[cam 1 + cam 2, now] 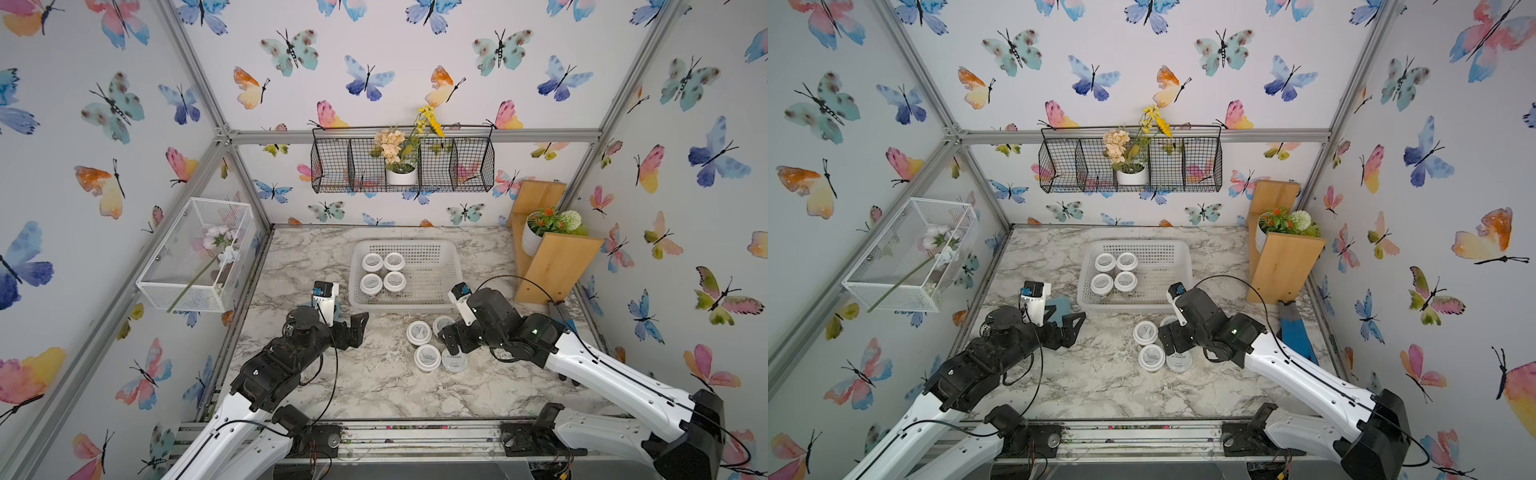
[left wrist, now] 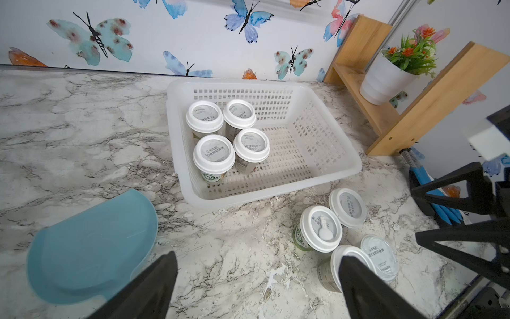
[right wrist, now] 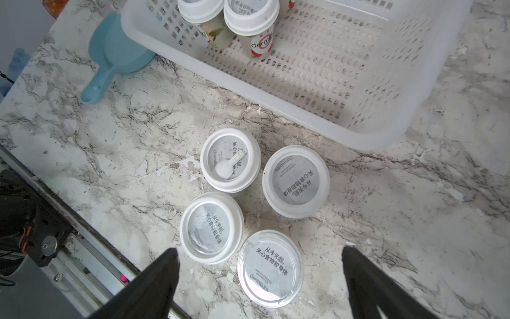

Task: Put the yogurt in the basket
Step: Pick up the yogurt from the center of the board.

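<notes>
Right gripper (image 3: 259, 249) hangs released, its two black fingers spread wider than a lid and grasping nothing. Almost straight below the gap stands the flat-lidded cup (image 3: 270, 269), so the nearest yogurt lies downward from it and not to a side.

In a top view this cup sits at the 4 o'clock corner of a tight cluster of four yogurt cups (image 1: 427, 357) on the marble table (image 1: 374, 386). The wrist comes over the cluster from 3 o'clock. Every cup is upright and round, so its axis is vertical and no jaw angle is better than another. What matters is the neighbour at 9 o'clock of the flat-lidded cup. It seems to touch, though from these views I cannot tell if a finger fits between them.

From the cluster the white basket (image 1: 399, 305) lies near, at 12 o'clock. Four lidded cups (image 1: 394, 281) fill its 9 o'clock half and the 3 o'clock half is bare, so the carry probably goes toward 12 or 1 o'clock.

At 9 o'clock, well apart from the cluster, the left gripper (image 1: 356, 329) is also spread and empty. The right arm is clearly nearer.
</notes>
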Controlling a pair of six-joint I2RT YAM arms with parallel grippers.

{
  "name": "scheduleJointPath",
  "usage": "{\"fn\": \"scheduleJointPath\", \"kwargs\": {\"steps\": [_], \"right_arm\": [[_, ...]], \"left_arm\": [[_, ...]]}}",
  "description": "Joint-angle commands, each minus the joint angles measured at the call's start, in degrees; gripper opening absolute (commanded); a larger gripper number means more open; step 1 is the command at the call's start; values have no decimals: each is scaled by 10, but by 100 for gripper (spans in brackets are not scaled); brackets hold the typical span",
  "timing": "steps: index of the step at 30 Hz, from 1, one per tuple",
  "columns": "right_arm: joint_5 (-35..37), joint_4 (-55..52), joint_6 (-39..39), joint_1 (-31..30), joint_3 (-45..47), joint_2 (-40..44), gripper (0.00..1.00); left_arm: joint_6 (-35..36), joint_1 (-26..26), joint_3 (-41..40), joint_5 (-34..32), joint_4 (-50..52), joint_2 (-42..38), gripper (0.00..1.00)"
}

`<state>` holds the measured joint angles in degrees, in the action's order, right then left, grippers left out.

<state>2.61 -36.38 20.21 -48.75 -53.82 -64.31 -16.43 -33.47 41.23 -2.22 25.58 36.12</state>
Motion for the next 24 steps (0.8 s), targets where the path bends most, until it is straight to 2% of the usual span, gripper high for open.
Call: {"fn": "scheduleJointPath", "kwargs": {"steps": [1,15,24], "right_arm": [[-10,-60,21,-4,-17,-19,93],[17,-111,107,-31,-32,-3,88],[53,-126,159,-109,-81,-57,87]], "left_arm": [[4,2,-6,12,-10,-20,97],[9,5,-2,28,-10,10,97],[10,5,-1,31,-2,6,98]]}}
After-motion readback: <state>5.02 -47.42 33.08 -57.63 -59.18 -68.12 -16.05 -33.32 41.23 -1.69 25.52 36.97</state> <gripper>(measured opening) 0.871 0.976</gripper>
